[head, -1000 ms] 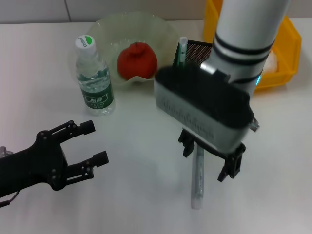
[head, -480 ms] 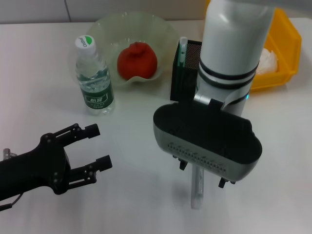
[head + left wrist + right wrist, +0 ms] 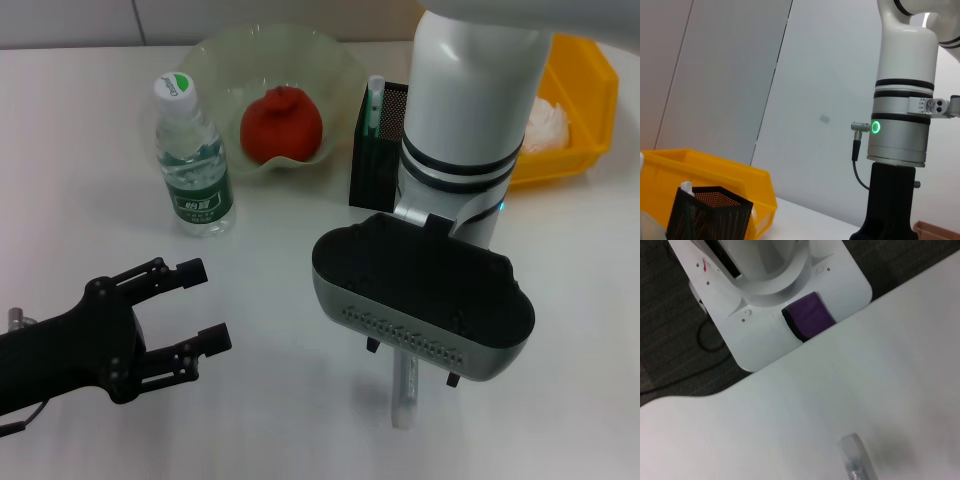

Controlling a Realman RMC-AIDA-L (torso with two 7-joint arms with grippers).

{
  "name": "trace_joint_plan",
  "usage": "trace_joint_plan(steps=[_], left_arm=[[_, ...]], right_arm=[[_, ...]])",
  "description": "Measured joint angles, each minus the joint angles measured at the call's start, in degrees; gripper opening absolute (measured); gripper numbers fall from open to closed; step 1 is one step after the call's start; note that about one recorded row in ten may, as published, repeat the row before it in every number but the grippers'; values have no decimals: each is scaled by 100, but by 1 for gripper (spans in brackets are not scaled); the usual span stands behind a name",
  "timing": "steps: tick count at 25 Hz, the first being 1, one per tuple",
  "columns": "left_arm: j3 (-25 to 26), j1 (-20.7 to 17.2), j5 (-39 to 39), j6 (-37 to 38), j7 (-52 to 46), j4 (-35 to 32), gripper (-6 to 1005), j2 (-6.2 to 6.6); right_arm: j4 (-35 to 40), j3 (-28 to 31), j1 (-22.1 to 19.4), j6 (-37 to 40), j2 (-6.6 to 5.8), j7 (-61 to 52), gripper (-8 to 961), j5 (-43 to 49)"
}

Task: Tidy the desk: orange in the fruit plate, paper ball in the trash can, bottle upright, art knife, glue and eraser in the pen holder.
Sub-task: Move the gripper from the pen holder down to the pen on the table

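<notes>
A: Head view, item one: right claw [image 3: 410, 362]. Compared with a second ago, its grey housing has dropped nearer and lower over the long translucent tube [image 3: 404, 392] lying on the white surface [image 3: 280, 280]; only two black finger tips now show under the housing, one on each side of the tube. How far apart they stand, and whether they touch the tube, cannot be told.

B: Item two: left claw [image 3: 197, 307]?

A: Near left, above the surface, fingers spread wide, holding nothing. It sits slightly farther right than a second ago.

B: Fixed stock?

A: Unchanged. Orange [image 3: 281, 124] inside the fruit plate [image 3: 215, 55], far centre. Bottle [image 3: 192, 160] upright, just left of the plate. Pen holder [image 3: 377, 160] right of the plate, a pale green-tipped stick [image 3: 375, 106] standing in it, partly hidden by the right arm. Trash can [image 3: 585, 110] far right, paper ball [image 3: 546, 122] inside it.

B: Entries peculiar to one view?

A: Left wrist view: the right arm's white column with a lit green ring [image 3: 875, 127], plus the pen holder [image 3: 707, 212] in front of the trash can [image 3: 715, 175], seen side-on. Right wrist view: the tube's end [image 3: 857, 460] on the surface [image 3: 790, 415], and beyond the near edge the robot's white base [image 3: 770, 285] bearing a purple block [image 3: 808, 315], on dark floor [image 3: 670, 355]. Neither wrist view shows its own fingers.
</notes>
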State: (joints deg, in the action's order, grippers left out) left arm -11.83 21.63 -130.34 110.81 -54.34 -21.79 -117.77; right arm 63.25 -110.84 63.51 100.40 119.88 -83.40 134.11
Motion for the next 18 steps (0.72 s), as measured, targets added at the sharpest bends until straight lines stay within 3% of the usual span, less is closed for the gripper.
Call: trace_joint_plan(steps=[18], left_arm=[[-21, 26, 29, -12, -68, 0, 801, 3]], right_arm=[[-22, -314, -9, -310, 0, 17, 809, 26]])
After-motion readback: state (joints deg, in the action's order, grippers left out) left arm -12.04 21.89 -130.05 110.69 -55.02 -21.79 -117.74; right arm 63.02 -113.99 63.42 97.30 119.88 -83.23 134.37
